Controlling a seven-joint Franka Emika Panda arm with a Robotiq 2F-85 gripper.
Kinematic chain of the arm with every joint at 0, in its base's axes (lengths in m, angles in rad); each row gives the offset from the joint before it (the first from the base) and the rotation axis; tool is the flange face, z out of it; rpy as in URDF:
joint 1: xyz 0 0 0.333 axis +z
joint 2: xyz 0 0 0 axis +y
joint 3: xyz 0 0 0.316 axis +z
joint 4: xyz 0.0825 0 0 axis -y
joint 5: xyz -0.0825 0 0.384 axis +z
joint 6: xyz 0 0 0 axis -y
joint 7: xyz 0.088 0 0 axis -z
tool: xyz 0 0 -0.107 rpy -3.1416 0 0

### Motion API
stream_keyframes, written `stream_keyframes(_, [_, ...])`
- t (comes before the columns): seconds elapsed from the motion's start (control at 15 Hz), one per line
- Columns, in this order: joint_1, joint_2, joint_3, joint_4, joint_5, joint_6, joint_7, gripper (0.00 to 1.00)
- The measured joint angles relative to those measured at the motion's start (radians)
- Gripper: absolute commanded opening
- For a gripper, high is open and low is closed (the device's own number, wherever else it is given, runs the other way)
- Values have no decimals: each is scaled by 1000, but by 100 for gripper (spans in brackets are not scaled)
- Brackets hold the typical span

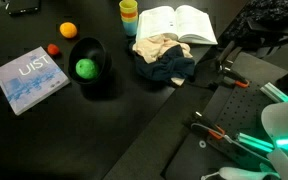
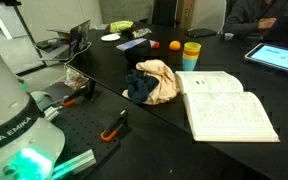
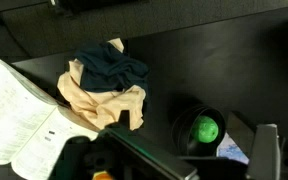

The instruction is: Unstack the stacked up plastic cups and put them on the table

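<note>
The plastic cups (image 1: 129, 15) stand nested in one upright stack on the black table (image 1: 44, 120), next to an open book. In an exterior view the stack (image 2: 191, 55) shows yellow on top, orange in the middle and blue at the bottom. The cups show partly at the bottom edge of the wrist view. My gripper (image 3: 174, 148) shows only in the wrist view. It is high above the table, open and empty, its fingers spread wide over a black bowl and crumpled cloths.
An open book (image 1: 176, 24) and a pile of beige and dark blue cloths (image 1: 162, 58) lie near the cups. A black bowl (image 1: 96, 76) holds a green ball (image 1: 86, 68). An orange fruit (image 1: 68, 29) and a grey-blue book (image 1: 29, 80) lie nearby. The robot base (image 2: 14, 140) stands at the table's edge.
</note>
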Motion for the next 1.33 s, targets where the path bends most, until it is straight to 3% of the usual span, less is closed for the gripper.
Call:
stream_keyframes(0.33, [-11, 26, 0, -3, -20, 51, 8, 100])
stream_keyframes(0.53, [-49, 151, 5, -19, -123, 231, 47, 100])
stream_keyframes(0.73, [-105, 342, 8, 19, -299, 416, 146, 100])
stream_keyframes(1.0, [-147, 599, -28, 203, -523, 532, 338, 100])
stream_keyframes(1.33, [-86, 814, -128, 450, -529, 548, 525, 100])
